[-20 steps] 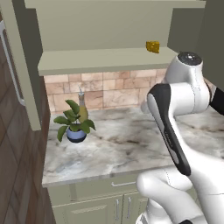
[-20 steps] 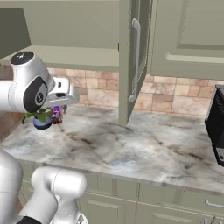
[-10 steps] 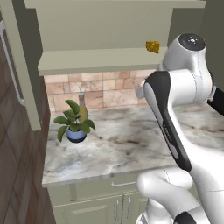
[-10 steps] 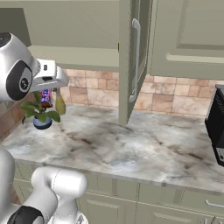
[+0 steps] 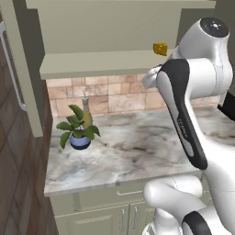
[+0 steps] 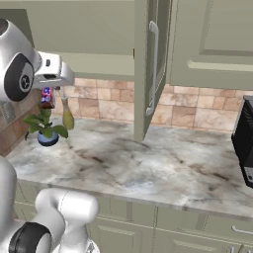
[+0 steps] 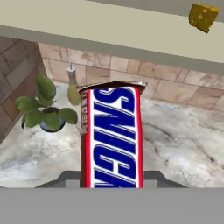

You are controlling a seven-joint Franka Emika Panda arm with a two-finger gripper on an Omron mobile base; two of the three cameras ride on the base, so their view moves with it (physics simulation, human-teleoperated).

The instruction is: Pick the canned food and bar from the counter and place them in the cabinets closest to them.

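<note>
My gripper (image 6: 48, 95) is shut on the bar (image 6: 47, 97), held in the air above the left end of the counter (image 6: 148, 168), just under the open cabinets' shelf (image 5: 105, 63). In the hand view the bar (image 7: 114, 135) stands upright between the jaws of the gripper (image 7: 113, 177), its white front lettered in blue between red stripes, with a dark brown edge. The shelf edge (image 7: 109, 26) runs across the top of that view. The canned food is out of view.
A yellow cheese-like wedge (image 5: 160, 48) sits on the cabinet shelf. On the counter's left stand a potted plant (image 5: 78, 131) and an olive bottle (image 5: 86, 112). An open cabinet door (image 6: 148, 64) juts out mid-counter. A dark appliance (image 6: 244, 148) stands far right.
The arm has risen and swung left, carrying the bar from low over the counter up to just under the cabinet shelf.
</note>
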